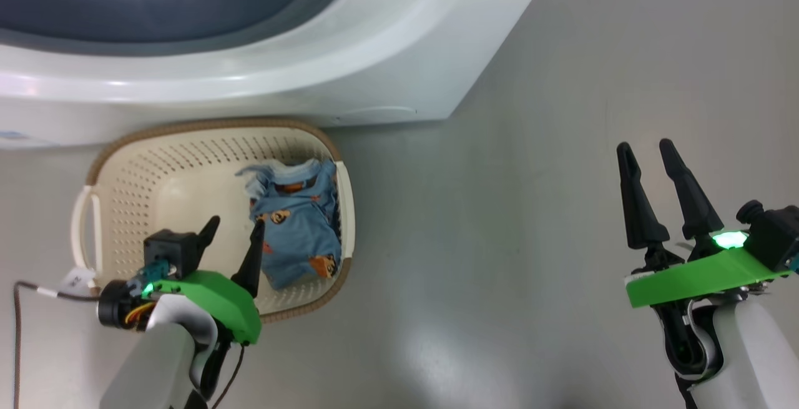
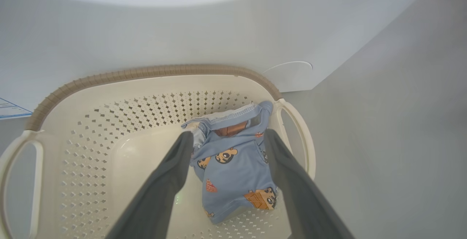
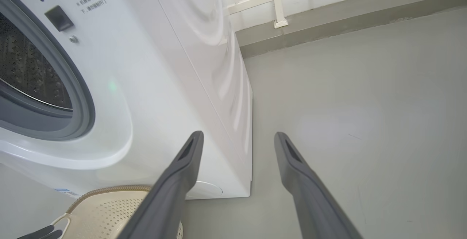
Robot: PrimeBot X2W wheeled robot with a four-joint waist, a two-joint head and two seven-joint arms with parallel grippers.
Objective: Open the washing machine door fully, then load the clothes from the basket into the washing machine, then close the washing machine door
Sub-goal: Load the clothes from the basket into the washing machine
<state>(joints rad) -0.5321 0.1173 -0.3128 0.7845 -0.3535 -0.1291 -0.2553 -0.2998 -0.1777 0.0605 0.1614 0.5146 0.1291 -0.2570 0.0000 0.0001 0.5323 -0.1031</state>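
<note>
The left pincer point(image 1: 236, 221), fingers apart, is hovering over light-blue bear-print clothes point(image 1: 299, 228) in the cream perforated plastic basket point(image 1: 181, 156); the right pincer point(image 1: 645, 145) is gaping empty

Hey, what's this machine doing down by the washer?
A two-armed robot is loading laundry. Its left pincer hangs open over the blue bear-print clothes lying in the basket in front of the washing machine, not yet gripping them. The right pincer is open and empty off to the side. The drum stands uncovered.

Perforated plastic basket point(image 1: 156, 165), soft cloth clothes point(image 1: 299, 228)
</note>
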